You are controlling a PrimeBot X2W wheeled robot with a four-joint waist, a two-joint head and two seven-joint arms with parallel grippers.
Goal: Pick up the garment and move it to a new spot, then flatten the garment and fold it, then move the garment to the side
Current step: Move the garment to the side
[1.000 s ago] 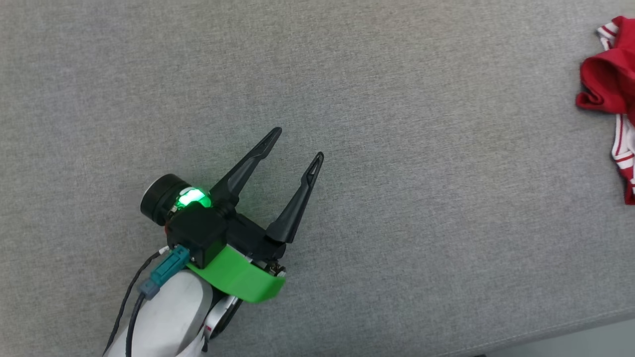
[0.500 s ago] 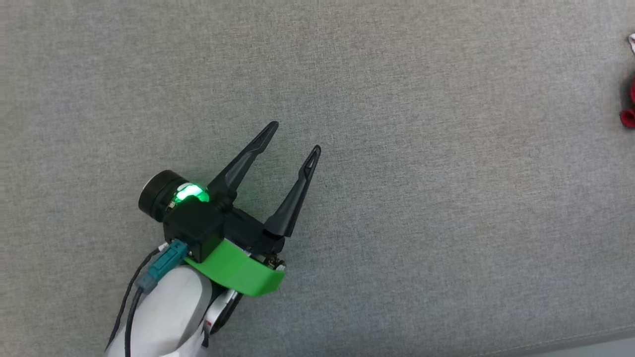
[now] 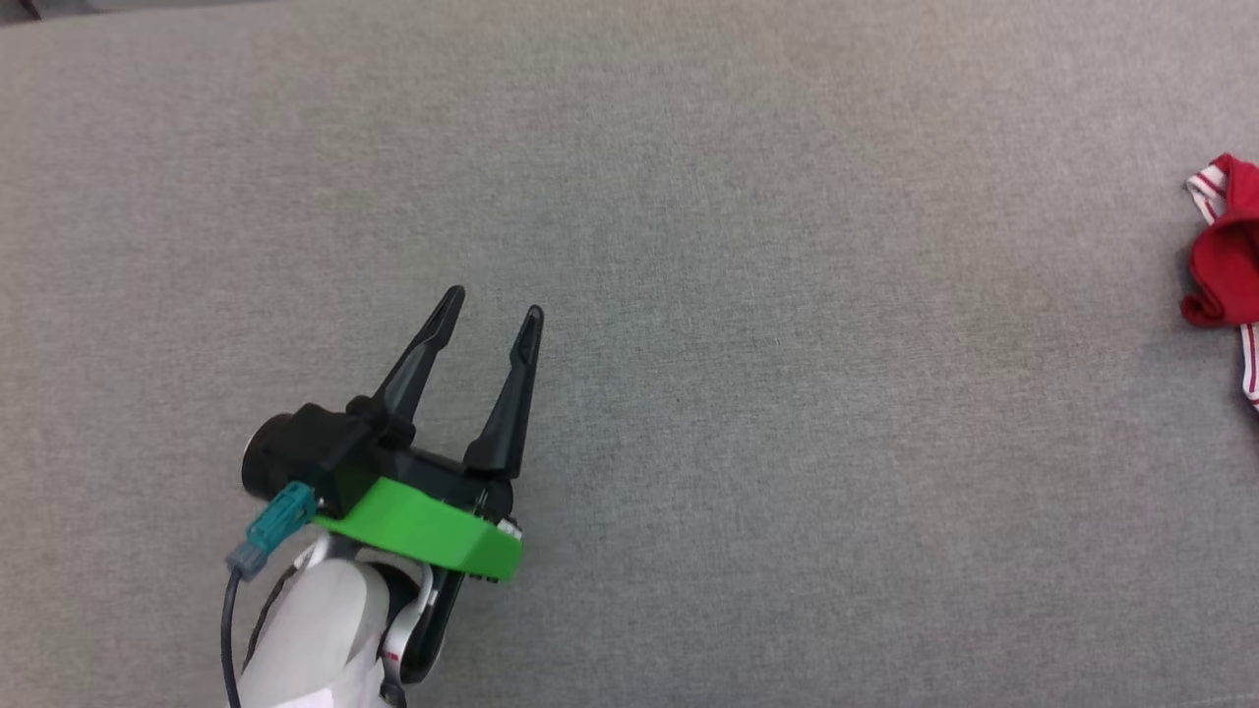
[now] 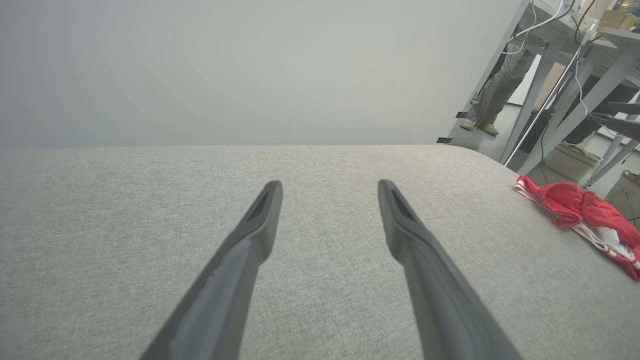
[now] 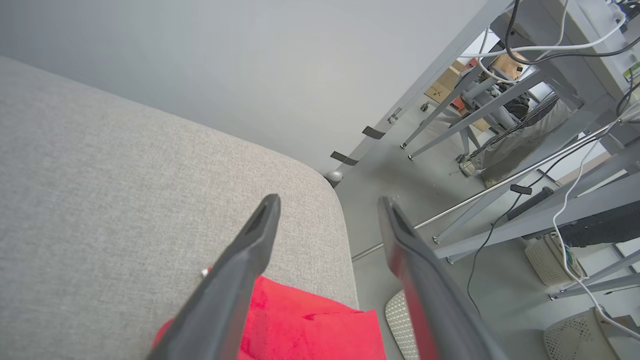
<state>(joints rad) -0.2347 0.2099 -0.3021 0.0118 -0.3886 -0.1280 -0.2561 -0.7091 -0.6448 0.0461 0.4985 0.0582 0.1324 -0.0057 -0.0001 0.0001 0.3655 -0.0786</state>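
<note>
The garment (image 3: 1225, 258), red with red-white striped trim, lies bunched at the far right edge of the grey padded surface (image 3: 748, 295). In the left wrist view the garment (image 4: 580, 206) sits far to the right of my fingers. My left gripper (image 3: 493, 301) hovers open over bare fabric at the lower left, its fingers (image 4: 260, 220) spread with nothing between them. My right gripper (image 5: 327, 200) stands open well above the red garment (image 5: 310, 325), near the surface's rounded corner. It holds nothing.
Beyond the surface's right edge is floor with grey metal table legs (image 5: 450, 55), hanging cables and white baskets (image 5: 552, 257). A person's legs (image 4: 495, 85) stand by the tables. A plain grey wall (image 4: 250, 70) rises behind the surface.
The head camera has shifted, so the garment slid out of the right edge and back in. My left gripper has turned and drawn back to the left, still open.
</note>
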